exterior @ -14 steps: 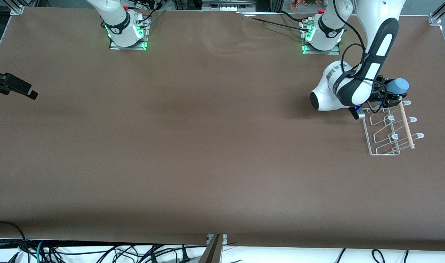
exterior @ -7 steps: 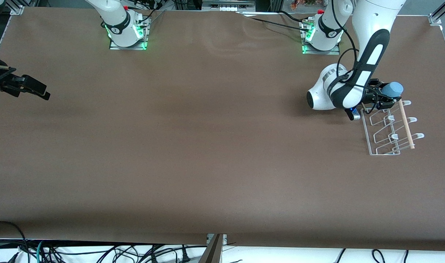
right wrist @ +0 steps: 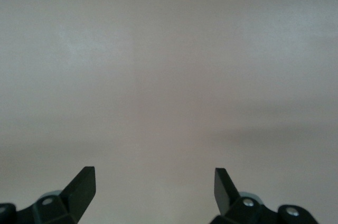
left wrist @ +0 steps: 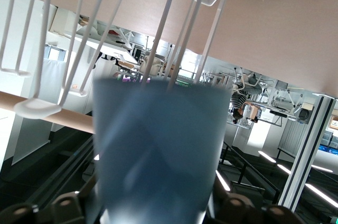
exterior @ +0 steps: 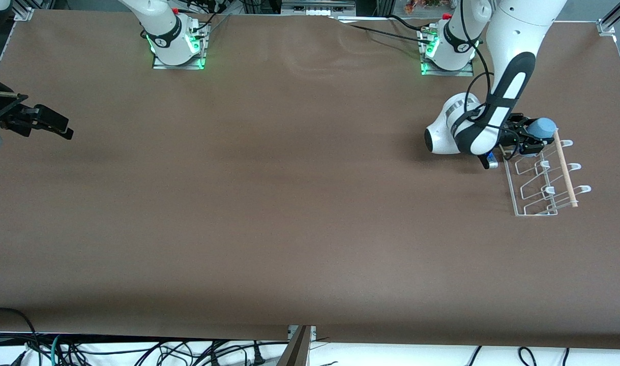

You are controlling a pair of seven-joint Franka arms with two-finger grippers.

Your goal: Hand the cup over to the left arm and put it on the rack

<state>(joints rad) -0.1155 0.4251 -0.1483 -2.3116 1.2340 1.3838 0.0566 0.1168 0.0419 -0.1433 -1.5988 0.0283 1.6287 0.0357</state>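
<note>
The light-blue cup (exterior: pixel 543 127) is at the end of the white wire rack (exterior: pixel 533 188) farthest from the front camera, beside the tip of the wooden rod (exterior: pixel 564 168). My left gripper (exterior: pixel 527 138) is right at the cup, which lies between its jaws. In the left wrist view the cup (left wrist: pixel 158 150) fills the middle, with rack wires (left wrist: pixel 79 34) and the rod (left wrist: pixel 68 119) just past its rim. My right gripper (exterior: pixel 55 127) waits at the right arm's end of the table, open and holding nothing (right wrist: pixel 154 174).
The two arm bases (exterior: pixel 177 46) (exterior: pixel 449 51) stand along the table's edge farthest from the front camera. The left arm's white elbow (exterior: pixel 442 137) hangs low beside the rack. Brown table surface (exterior: pixel 289 203) spreads between the arms. Cables lie below the near edge.
The left arm has lowered the cup onto the rack's end and drawn slightly toward the table's middle. The right gripper has shifted a little inward from the table's end.
</note>
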